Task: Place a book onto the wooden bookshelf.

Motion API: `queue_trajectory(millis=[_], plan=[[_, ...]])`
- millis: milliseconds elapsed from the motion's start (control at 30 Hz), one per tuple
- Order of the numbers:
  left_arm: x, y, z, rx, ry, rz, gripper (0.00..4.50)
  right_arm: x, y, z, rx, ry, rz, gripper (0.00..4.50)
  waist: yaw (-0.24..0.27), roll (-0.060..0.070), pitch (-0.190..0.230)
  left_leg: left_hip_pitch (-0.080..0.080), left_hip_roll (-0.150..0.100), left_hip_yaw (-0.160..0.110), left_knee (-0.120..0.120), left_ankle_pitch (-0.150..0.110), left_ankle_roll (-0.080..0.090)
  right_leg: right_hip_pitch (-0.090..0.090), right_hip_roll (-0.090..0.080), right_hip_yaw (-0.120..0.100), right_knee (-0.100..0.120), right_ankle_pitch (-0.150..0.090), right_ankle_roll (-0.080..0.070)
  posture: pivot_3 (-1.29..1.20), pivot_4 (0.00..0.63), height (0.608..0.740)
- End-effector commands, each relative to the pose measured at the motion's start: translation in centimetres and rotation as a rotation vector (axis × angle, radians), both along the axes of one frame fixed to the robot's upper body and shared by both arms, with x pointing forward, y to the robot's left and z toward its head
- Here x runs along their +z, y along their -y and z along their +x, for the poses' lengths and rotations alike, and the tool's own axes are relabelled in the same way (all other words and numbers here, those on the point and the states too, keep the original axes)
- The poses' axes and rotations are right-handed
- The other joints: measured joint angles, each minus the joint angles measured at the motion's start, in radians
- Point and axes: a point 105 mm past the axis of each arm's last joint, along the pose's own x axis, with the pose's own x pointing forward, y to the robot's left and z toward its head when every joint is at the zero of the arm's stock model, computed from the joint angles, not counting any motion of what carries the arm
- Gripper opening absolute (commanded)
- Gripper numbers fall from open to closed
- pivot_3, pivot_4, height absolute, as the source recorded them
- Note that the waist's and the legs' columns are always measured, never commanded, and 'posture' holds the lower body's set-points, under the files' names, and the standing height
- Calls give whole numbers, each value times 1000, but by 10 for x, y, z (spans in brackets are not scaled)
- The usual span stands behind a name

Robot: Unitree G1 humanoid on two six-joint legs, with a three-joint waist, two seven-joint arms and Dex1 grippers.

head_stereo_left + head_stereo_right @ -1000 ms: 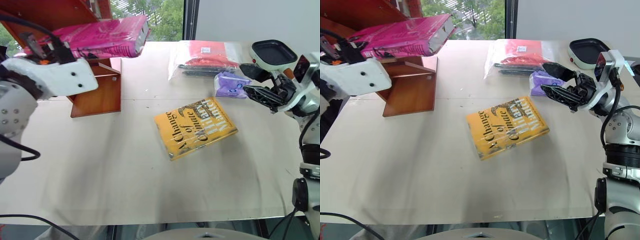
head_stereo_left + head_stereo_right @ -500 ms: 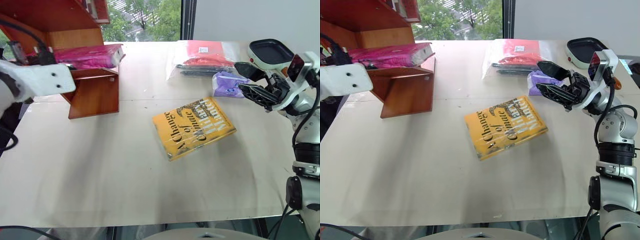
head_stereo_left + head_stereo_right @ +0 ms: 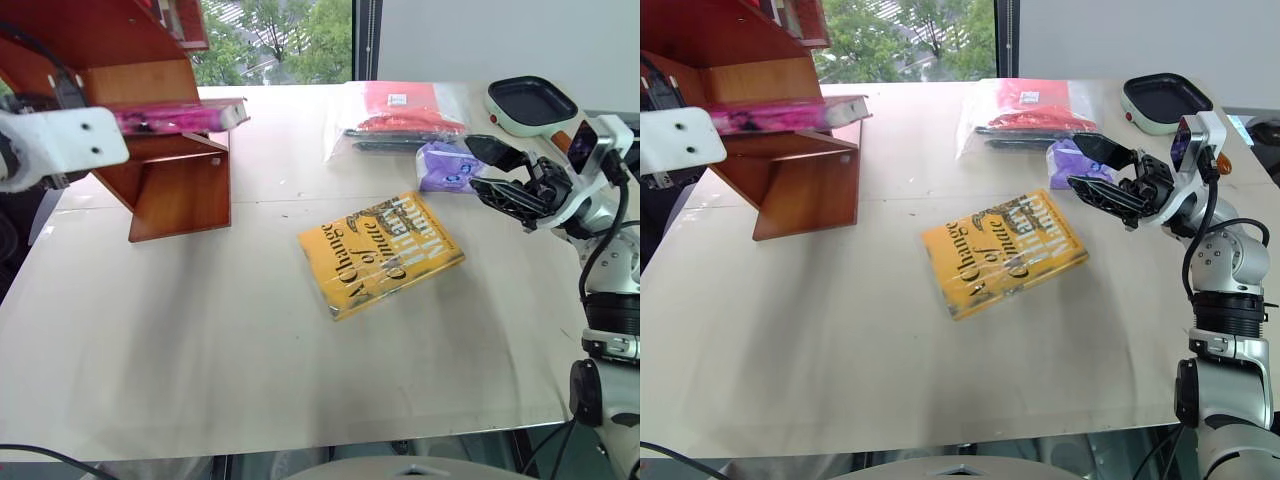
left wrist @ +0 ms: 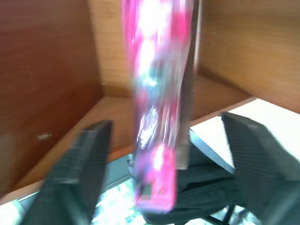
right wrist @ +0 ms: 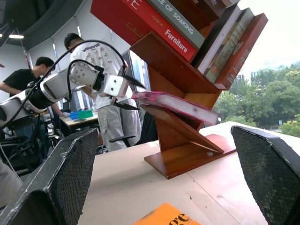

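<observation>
Two loose books: pink book (image 3: 175, 117), yellow book (image 3: 381, 254); perhaps five shelved.

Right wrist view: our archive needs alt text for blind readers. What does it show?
A pink book lies on a slanted panel of the wooden bookshelf, the open left gripper at its end. People stand behind.

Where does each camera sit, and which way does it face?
Left and right eye views: on the head, looking forward and down over the table; yellow book mid-table, right gripper open beside it.
Left wrist view: on the left wrist, looking along its spread fingers into the bookshelf; pink book between them.
Right wrist view: on the right wrist, facing across the table; its fingers frame the left gripper.
Shared: every view shows the pink book on the bookshelf.
</observation>
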Motion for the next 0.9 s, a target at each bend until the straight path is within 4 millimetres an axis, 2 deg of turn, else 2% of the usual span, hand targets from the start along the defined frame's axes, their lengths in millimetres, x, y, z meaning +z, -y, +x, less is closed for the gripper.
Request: queue_trajectory(millis=[33, 167, 333, 400, 500, 733, 867, 900], plan=[[14, -2, -6, 26, 39, 1, 4451, 15, 1, -3, -8, 75, 20, 4500, 0, 0, 0, 0, 0, 0, 0, 0, 0, 0, 0, 0, 1, 0, 0, 0, 150, 735], [17, -8, -11, 61, 42, -12, 4451, 16, 2, -1, -22, 76, 37, 4500, 0, 0, 0, 1, 0, -1, 0, 0, 0, 0, 1, 0, 3, 0, 0, 0, 150, 735], [40, -10, -21, 72, 145, -12, 4451, 11, 6, 1, -39, 67, 18, 4500, 0, 0, 0, 1, 1, -1, 0, 0, 0, 0, 1, 0, 3, 0, 0, 0, 150, 735], [54, -7, -31, 44, 232, -66, 4451, 7, 13, 3, -60, 60, 3, 4500, 0, 0, 0, 1, 1, -1, 0, 0, 0, 0, 1, 0, 2, 0, 0, 0, 150, 735], [58, 2, -40, 8, 284, -122, 4451, 3, 20, 6, -83, 48, -3, 4500, 1, 0, 0, 1, 0, 0, 0, 0, 0, 0, 0, 0, 1, 0, 0, 0, 150, 735], [48, 47, -39, -222, 326, -361, 4451, -14, 34, 11, -126, 7, -68, 4500, 14, 0, 0, 1, 1, -1, 1, 0, 0, 0, 0, 0, 4, 0, 0, 0, 150, 735], [23, 96, -34, -461, 289, -795, 4451, -33, 45, 10, -160, -18, -135, 4500, 27, 0, -1, 1, 0, -1, 3, 0, 0, 1, 0, 0, 4, 0, 0, 0, 150, 735], [8, 104, -33, -482, 243, -922, 4451, -39, 48, 10, -188, -22, -150, 4500, 28, -1, -1, 1, 0, -2, 5, 0, 0, 2, 0, -1, 4, 0, 0, 0, 150, 735]])
